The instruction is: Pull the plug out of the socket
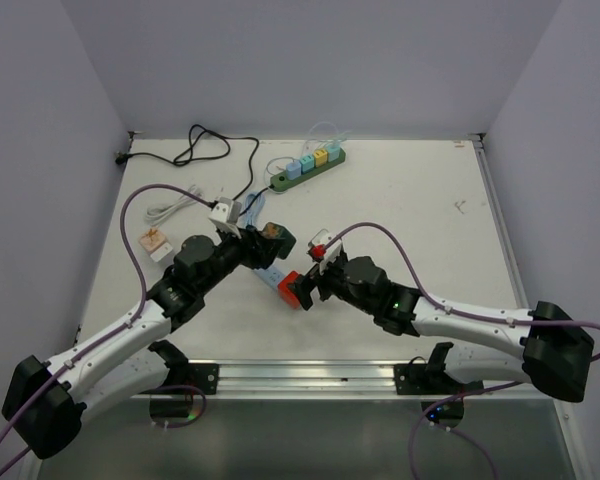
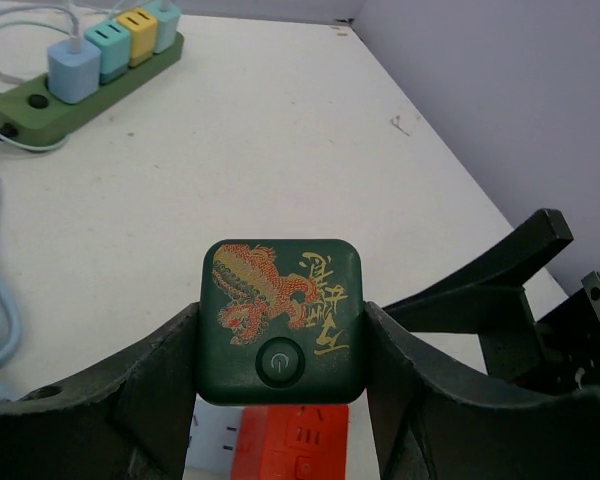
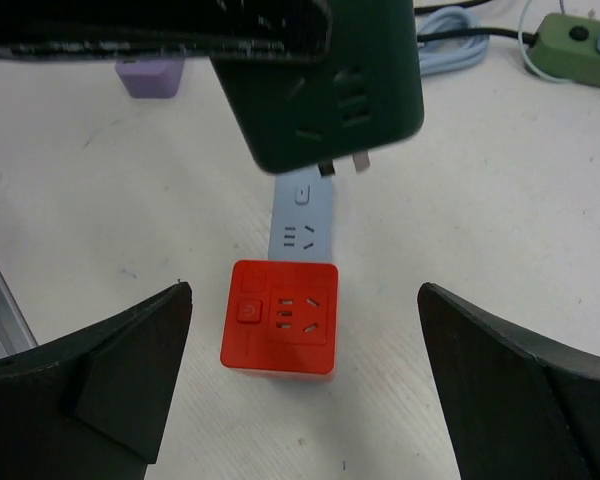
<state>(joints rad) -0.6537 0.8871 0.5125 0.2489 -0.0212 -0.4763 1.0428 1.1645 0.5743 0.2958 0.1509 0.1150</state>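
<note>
Left gripper (image 2: 282, 345): jaws pinching a dark green cube plug (image 2: 280, 320) by two opposite sides. The cube's top face carries a red-gold dragon print, gold characters and a round power button. In the right wrist view its metal prongs (image 3: 342, 163) hang bare under the body, seated in no outlet.

Directly beneath lies a light blue strip (image 3: 302, 222) flat on the bench (image 1: 410, 220). A red cube adapter (image 3: 280, 315) sits on the strip's near end, outlet face up.

Right gripper (image 3: 305, 300): jaws spread wide, gripping nothing, the red cube below, beyond the fingertips. From above, it sits just right of the red cube, close to the left gripper.

The green power strip (image 1: 280, 181) lies at the far side of the bench, well apart from both grippers. Four pastel cube chargers (image 2: 110, 45) stand in a row on it, and one round outlet is free at its near end. A black cord (image 1: 195, 150) loops off to the far left.

A white adapter (image 1: 223, 212) sits just behind the left wrist. A small lilac block (image 3: 150, 75) rests on the bench.
</note>
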